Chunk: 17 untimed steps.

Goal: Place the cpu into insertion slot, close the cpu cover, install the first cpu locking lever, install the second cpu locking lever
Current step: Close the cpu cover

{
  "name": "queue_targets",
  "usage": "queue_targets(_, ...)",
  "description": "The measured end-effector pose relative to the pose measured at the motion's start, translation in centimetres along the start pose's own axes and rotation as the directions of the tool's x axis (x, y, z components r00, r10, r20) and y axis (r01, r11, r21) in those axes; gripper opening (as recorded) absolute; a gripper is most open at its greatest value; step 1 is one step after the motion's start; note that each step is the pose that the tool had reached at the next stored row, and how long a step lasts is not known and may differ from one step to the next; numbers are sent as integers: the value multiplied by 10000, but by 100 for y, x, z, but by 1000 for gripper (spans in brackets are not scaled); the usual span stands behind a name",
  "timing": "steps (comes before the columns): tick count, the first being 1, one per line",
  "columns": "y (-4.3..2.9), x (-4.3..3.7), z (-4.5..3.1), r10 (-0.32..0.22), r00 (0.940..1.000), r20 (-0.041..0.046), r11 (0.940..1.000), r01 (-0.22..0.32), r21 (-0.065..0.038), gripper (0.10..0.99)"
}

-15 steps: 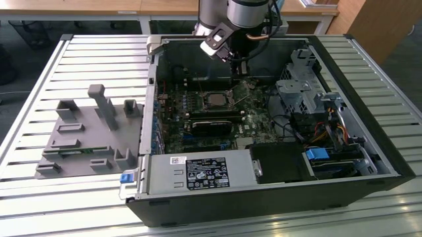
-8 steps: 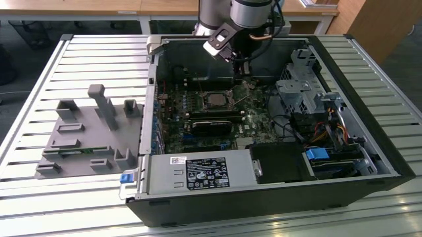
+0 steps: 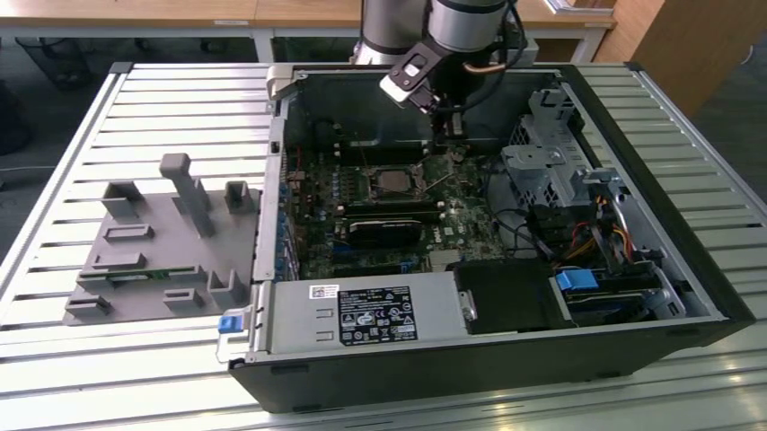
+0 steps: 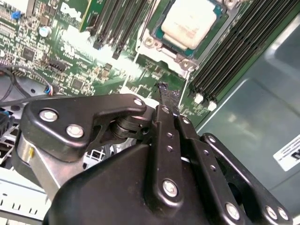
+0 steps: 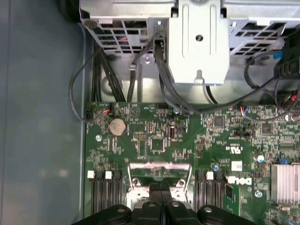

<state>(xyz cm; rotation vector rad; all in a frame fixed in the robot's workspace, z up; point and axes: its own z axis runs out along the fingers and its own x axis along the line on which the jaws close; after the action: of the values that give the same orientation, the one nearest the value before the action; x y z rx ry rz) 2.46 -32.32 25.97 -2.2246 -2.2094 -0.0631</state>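
The cpu point(image 4: 190, 21), a pale silver square, lies in the insertion slot point(image 3: 390, 182) on the green board inside the open computer case. A silver metal frame point(image 4: 171, 54) with screws at its corners runs round the chip. I cannot tell whether the cpu cover lies flat on it. My gripper point(image 4: 165, 89) hangs a little beside the socket, towards the back of the case, with its black fingers pressed together and nothing between them. In the first wrist view the gripper point(image 5: 161, 187) hangs over the bright silver edge of the socket frame point(image 5: 161, 168). In the exterior view the gripper point(image 3: 451, 144) points down at the board.
Long black memory slots point(image 4: 117, 23) flank the socket. A metal drive cage point(image 3: 540, 171) with cables point(image 5: 93, 84) stands on the exterior view's right, the power supply point(image 3: 365, 314) at the front. A grey fixture point(image 3: 156, 242) sits on the slatted table at the exterior view's left.
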Motion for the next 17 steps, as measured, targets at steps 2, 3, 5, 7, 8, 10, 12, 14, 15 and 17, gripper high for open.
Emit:
queue_targets(2, 29, 0, 3, -1, 10000, -2, 10000, 1, -1, 106)
queue_targets(3, 41, 1, 4, -1, 10000, -3, 10000, 1, -1, 106)
queue_targets(5, 65, 1, 5, -1, 10000, -1, 10000, 1, 0, 106)
queue_targets(7, 89, 1, 7, 0, 10000, -2, 10000, 0, 0, 106)
queue_targets(8, 102, 1, 8, 0, 10000, -2, 10000, 0, 0, 106)
queue_targets(10, 127, 1, 10, 0, 10000, -1, 10000, 0, 1, 106)
queue_targets(12, 159, 2, 13, -1, 10000, -1, 10000, 1, 2, 106)
queue_targets(14, 192, 2, 16, 0, 10000, -2, 10000, 0, 2, 106)
queue_targets(15, 208, 3, 18, 0, 10000, -2, 10000, 0, 3, 106)
queue_targets(17, 237, 5, 20, -1, 10000, -1, 10000, 1, 3, 106)
